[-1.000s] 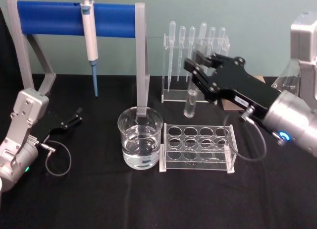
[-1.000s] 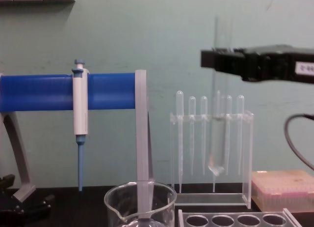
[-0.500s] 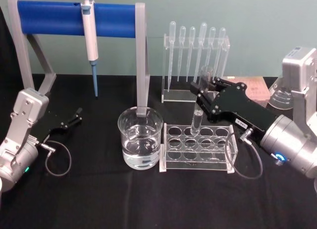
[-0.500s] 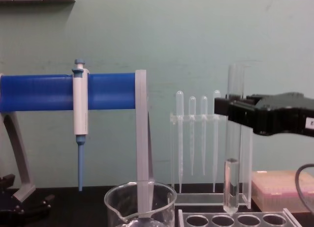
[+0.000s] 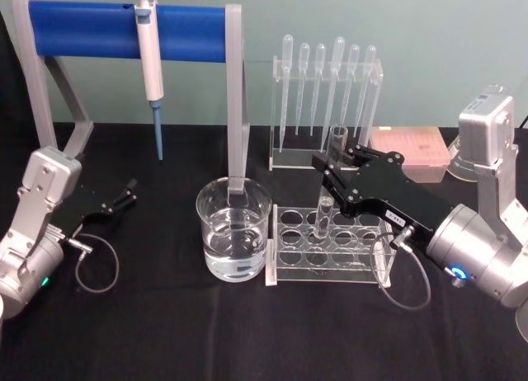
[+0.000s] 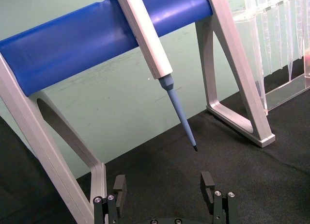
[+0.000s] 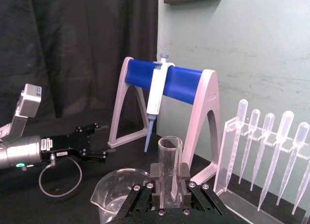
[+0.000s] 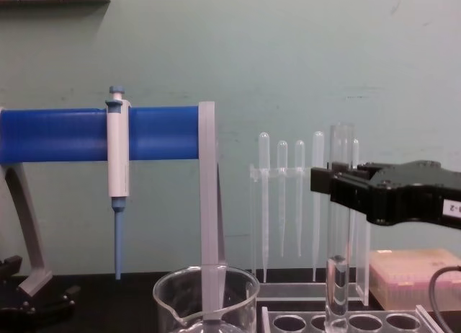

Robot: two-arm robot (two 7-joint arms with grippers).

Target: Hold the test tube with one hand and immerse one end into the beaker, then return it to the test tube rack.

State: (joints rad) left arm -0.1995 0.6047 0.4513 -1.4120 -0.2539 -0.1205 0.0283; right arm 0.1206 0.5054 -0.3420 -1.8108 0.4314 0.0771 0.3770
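Observation:
My right gripper (image 5: 332, 168) is shut on the test tube (image 5: 325, 211), a clear glass cylinder held upright just below its open rim. The tube's rounded lower end reaches a back-row hole of the clear rack (image 5: 330, 263). From the side, the test tube (image 8: 338, 232) hangs from the right gripper (image 8: 333, 189) down to the rack's top (image 8: 374, 322). The beaker (image 5: 233, 231), part full of clear liquid, stands left of the rack, apart from the tube. In the right wrist view the test tube (image 7: 170, 161) stands between the fingers. My left gripper (image 5: 124, 196) rests open at the far left.
A white-and-blue pipettor (image 5: 149, 59) hangs on the blue-barred stand (image 5: 82, 30) behind the beaker. A clear holder of plastic pipettes (image 5: 326, 92) stands behind the rack, and a pink box (image 5: 408, 150) lies to its right. Black cloth covers the table front.
My right gripper has come down and toward me with the test tube. The tube's lower end went from hanging high before the pipettes to meeting the rack. The left arm stayed still.

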